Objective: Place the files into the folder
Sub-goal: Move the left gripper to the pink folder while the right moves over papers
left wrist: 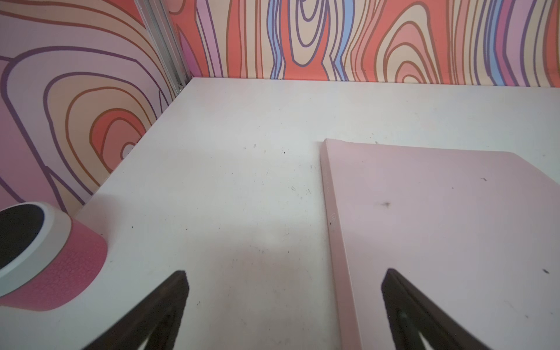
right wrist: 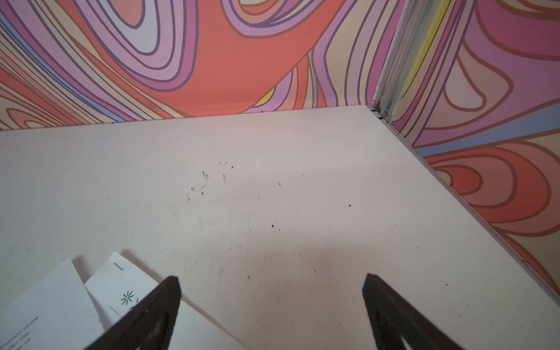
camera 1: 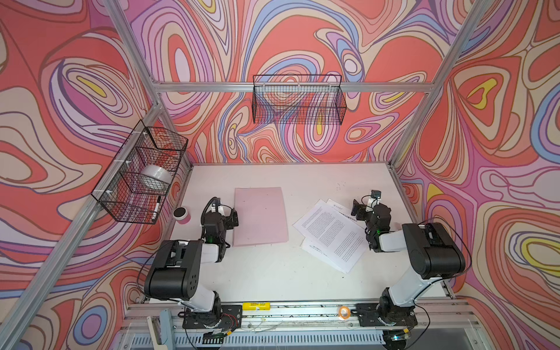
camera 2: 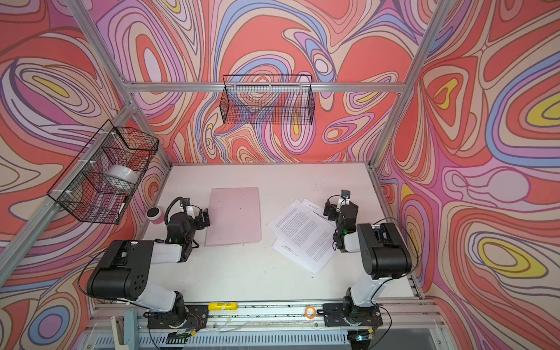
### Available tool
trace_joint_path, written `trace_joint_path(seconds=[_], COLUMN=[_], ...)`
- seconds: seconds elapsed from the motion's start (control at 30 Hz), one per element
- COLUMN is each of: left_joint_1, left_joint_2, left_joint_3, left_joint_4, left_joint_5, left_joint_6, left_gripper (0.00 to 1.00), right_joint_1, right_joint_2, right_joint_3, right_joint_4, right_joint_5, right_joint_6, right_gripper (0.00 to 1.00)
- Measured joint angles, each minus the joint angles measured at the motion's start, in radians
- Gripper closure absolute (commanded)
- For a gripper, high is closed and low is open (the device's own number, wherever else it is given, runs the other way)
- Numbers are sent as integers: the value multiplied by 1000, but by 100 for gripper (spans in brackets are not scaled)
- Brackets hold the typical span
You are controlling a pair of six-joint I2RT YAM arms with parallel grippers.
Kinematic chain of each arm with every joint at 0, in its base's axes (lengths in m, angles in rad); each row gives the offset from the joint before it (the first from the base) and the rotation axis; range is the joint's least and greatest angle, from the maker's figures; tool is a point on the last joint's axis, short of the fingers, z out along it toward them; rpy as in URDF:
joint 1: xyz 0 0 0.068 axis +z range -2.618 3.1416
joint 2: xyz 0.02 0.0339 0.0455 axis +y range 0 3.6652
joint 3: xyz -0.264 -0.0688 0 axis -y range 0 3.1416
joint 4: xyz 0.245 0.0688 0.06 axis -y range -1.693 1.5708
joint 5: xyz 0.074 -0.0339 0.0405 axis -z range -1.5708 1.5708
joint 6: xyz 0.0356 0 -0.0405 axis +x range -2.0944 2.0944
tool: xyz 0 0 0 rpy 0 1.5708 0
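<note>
Holding my left pincer (left wrist: 285, 271) and right pincer (right wrist: 271, 276) spread wide and empty, I see the folder (camera 1: 260, 216) closed just beside the left one. The files (camera 1: 331, 233) lie fanned beside the right one.

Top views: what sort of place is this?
Probably a robot test cell: an aluminium frame with patterned walls encloses a white table, and the left arm and right arm are mounted at its front edge.
</note>
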Motion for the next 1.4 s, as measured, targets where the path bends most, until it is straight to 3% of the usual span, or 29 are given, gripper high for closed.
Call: trace_joint_path(seconds=[1.07, 1.27, 1.4], left_joint_1=[0, -6, -6], left_joint_2=[-8, -231, -380], left_joint_3=[3, 24, 71], left_joint_4=[-29, -210, -352], left_joint_5=[11, 14, -21], left_joint_6=[5, 2, -154], left_gripper=[0, 0, 0], right_joint_1=[0, 16, 44], right_joint_2=[0, -59, -119], right_joint_3=[0, 44, 219], right_joint_4=[0, -154, -395], right_joint_5=[-1, 48, 136], right_joint_6=[0, 1, 61], right_gripper=[2, 1, 2])
